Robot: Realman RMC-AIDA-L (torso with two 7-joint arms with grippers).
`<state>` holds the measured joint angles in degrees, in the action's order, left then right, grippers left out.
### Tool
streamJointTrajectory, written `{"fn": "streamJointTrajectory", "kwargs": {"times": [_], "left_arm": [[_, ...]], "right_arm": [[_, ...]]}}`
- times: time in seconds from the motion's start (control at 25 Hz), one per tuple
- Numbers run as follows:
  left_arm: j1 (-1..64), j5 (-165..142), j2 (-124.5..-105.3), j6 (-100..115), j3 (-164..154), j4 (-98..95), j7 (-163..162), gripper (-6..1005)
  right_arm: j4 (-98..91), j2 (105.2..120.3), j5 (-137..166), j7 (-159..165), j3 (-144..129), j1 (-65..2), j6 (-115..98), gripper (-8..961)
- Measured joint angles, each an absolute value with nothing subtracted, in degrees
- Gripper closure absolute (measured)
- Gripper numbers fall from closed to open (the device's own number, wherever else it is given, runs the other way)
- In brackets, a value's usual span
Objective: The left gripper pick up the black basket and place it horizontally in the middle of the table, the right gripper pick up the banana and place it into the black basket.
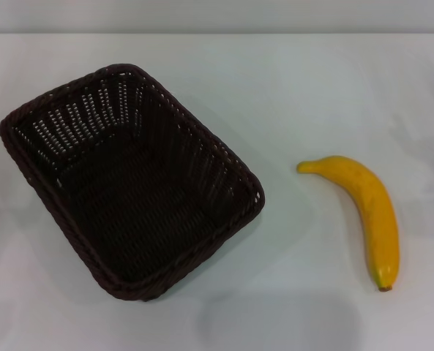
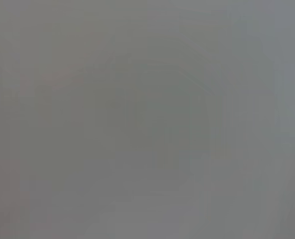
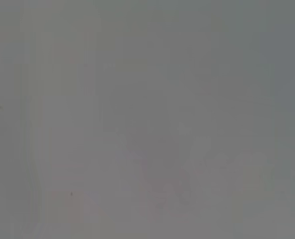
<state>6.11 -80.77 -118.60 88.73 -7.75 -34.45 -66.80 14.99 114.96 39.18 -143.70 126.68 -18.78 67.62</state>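
The black basket (image 1: 132, 179) rests on the white table (image 1: 312, 95), left of centre in the head view, turned at an angle with one corner toward the table's front. It is empty inside. The yellow banana (image 1: 368, 212) lies on the table to the basket's right, apart from it, with its brown tip toward the front. Neither gripper appears in the head view. Both wrist views show only a plain grey blur with no object.
Bare white tabletop surrounds the basket and the banana. The table's far edge runs along the top of the head view.
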Motion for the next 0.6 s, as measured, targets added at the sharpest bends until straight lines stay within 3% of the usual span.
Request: {"fn": "streamJointTrajectory", "kwargs": {"times": [0.6], "left_arm": [[6.15,-81.79,-118.09,88.78,-7.93,-38.03,-71.96,156]], "right_arm": [[14.24,114.96,39.10,-143.96,127.00,-18.79,67.77,112]]}}
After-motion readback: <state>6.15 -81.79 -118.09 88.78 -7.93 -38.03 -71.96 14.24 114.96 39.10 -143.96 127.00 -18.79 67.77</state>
